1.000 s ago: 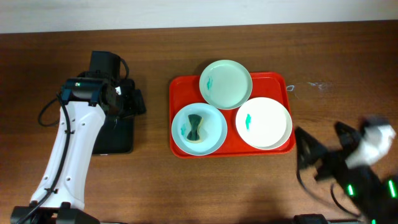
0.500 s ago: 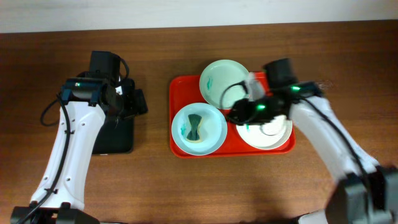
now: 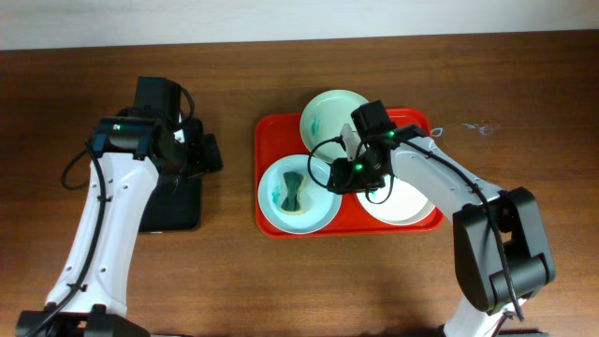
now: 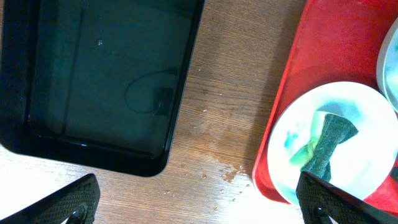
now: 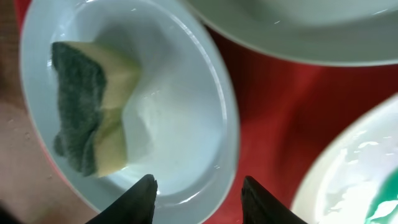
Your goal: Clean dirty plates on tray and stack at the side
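Over tray [image 3: 270, 129], reaches left with right arm [image 3: 449, 178]; straddles sponge plate [image 5: 180, 93] rim with right gripper [image 5: 202, 196] half-spread, pinching nothing; holds left gripper [image 4: 196, 202] wide, empty

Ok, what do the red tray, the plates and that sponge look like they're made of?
Red tray: probably plastic, glossy, with moulded rounded corners and a raised rim.
Plates: glazed ceramic or melamine, can't tell which; smooth, with sharp highlights.
Sponge: yellow foam with a dark green fibrous scouring layer, crumpled.
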